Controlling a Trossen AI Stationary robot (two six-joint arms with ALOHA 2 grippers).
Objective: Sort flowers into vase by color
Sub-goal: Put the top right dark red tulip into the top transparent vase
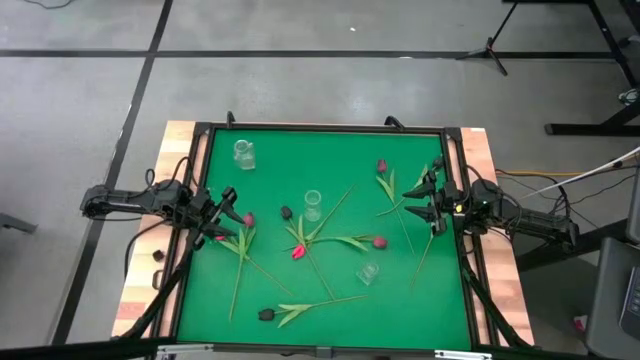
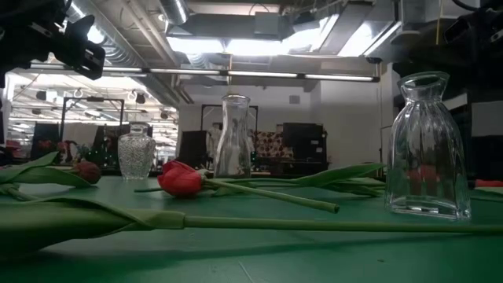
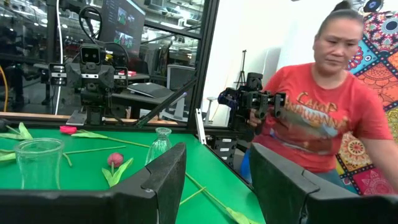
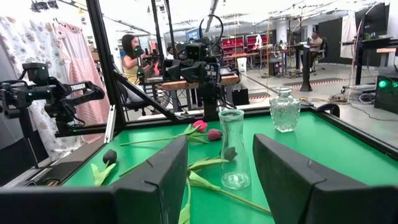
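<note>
Several tulips with long green stems lie flat and scattered on the green table (image 1: 330, 140). Among them are a pink-red head (image 1: 298, 252), a mauve one (image 1: 248, 219) and a near-black one (image 1: 266, 314). Three clear glass vases stand upright: one far left (image 1: 244, 153), one in the middle (image 1: 313, 205) and one nearer on the right (image 1: 368, 270). My left gripper (image 1: 228, 205) waits open at the table's left edge, above the table. My right gripper (image 1: 412, 202) waits open at the right edge. Neither has anything between its fingers.
A raised black frame (image 1: 320, 127) rims the table, with wooden boards (image 1: 140, 290) outside it. In the left wrist view a person in a red shirt (image 3: 323, 118) stands beyond the table, holding a device. More people (image 4: 134, 56) show far back in the room.
</note>
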